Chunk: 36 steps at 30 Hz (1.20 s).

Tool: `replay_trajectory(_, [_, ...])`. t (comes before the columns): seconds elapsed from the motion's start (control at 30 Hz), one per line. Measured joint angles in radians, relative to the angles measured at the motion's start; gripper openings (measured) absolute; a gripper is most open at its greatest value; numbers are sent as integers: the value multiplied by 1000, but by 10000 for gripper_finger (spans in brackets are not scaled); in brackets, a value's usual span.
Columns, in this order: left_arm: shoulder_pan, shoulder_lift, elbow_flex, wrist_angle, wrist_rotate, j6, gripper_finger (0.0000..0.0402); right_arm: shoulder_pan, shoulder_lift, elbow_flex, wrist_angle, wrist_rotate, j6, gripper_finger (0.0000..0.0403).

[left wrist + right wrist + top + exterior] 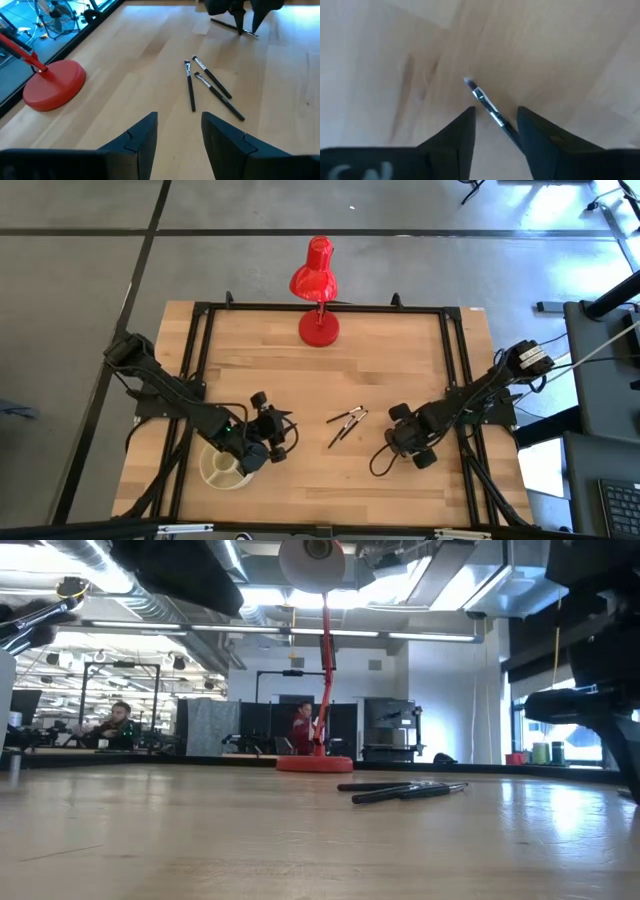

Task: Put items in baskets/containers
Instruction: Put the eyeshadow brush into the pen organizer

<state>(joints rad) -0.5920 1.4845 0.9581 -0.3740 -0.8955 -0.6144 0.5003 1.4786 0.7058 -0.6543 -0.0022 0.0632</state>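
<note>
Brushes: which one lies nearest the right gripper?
The lone brush lying on the table between the right gripper's open fingers. The other three brushes lie clustered together at mid-table, apart from it.

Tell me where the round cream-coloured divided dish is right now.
In the high view, the round cream-coloured divided dish sits near the table's front edge on the left side, partly under the left gripper, well left of the loose dark-handled makeup brushes.

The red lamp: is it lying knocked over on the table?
No. In the low view the red lamp stands upright on its round base at the far side of the table.
</note>
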Motion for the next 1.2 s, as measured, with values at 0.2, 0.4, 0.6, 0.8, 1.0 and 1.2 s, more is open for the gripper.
replay_trajectory(0.2, [-2,0,0,5,0,-1,148,1,13,-2,28,-12,8,101])
replay_trajectory(0.4, [-3,0,0,9,7,-1,148,14,13,-3,38,-9,15,106])
replay_trajectory(0.6, [-3,0,0,9,8,-1,148,17,13,-3,61,-17,18,120])
replay_trajectory(0.8, [-3,0,0,9,37,-28,148,61,13,-3,95,-3,38,122])
replay_trajectory(1.0, [-3,0,0,9,61,-44,148,80,14,-3,115,11,36,118])
replay_trajectory(1.2, [-3,0,0,8,63,-52,148,81,14,-6,116,24,58,32])
